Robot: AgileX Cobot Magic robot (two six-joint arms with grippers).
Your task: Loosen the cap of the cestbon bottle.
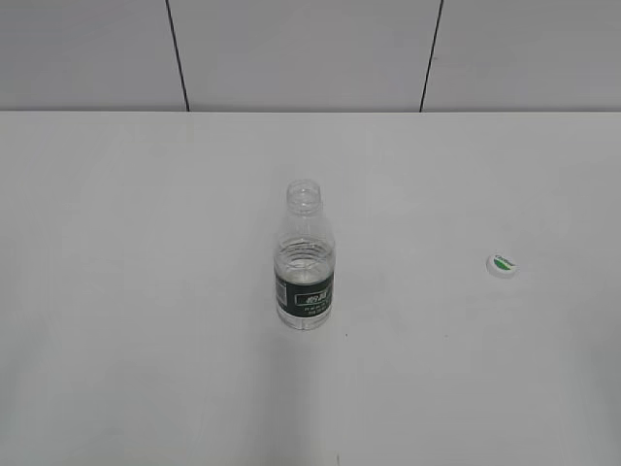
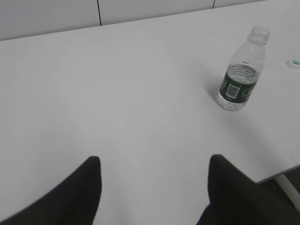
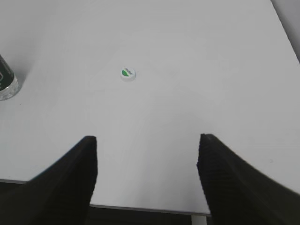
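Note:
The cestbon bottle (image 1: 305,260) stands upright in the middle of the white table, clear and ribbed with a dark green label band, and its neck is open with no cap on it. It also shows in the left wrist view (image 2: 240,70) and, at the left edge, in the right wrist view (image 3: 5,79). The cap (image 1: 502,264), white with a green mark, lies flat on the table to the bottle's right; it shows in the right wrist view (image 3: 127,74) and at the edge of the left wrist view (image 2: 295,63). My left gripper (image 2: 153,164) and right gripper (image 3: 147,143) are open, empty and far from both. Neither shows in the exterior view.
The white table (image 1: 146,291) ends at a near edge seen under the right gripper (image 3: 150,208) and at the left wrist view's lower right (image 2: 281,172). A grey panelled wall (image 1: 301,49) stands behind the table.

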